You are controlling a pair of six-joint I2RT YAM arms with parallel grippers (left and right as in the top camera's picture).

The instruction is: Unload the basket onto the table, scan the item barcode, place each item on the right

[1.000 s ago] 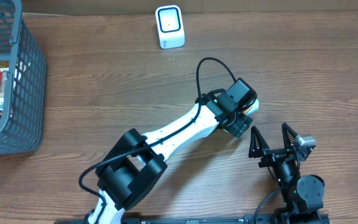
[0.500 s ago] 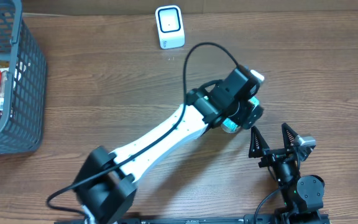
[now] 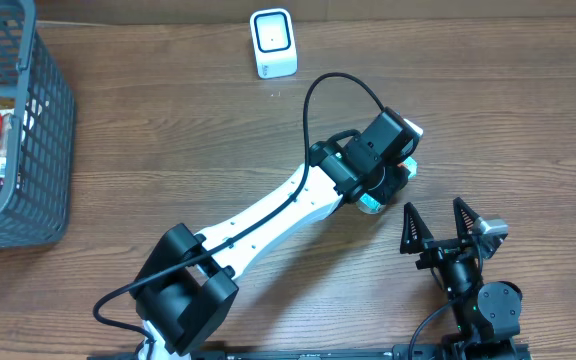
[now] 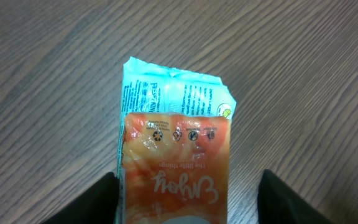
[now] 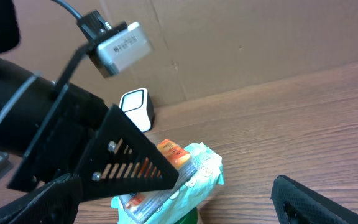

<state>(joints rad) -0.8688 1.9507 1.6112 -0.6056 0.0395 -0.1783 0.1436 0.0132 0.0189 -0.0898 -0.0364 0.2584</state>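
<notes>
The teal-and-orange packet [image 4: 176, 118] is found toward 3 o'clock from the centre of the tabletop [image 3: 168, 140] in the overhead view. Whether it rests on the wood or is lifted cannot be told. It is straddled by the left gripper [image 4: 186, 190], whose jaws are parted. One finger [image 4: 95, 205] is set against the packet's 9 o'clock edge, and bare wood is shown at the other side. The right gripper [image 3: 432, 210] is held wide open at 4 o'clock of the packet. The white scanner [image 3: 272, 42] is placed at 12 o'clock and the grey basket [image 3: 48, 110] at 9 o'clock.
</notes>
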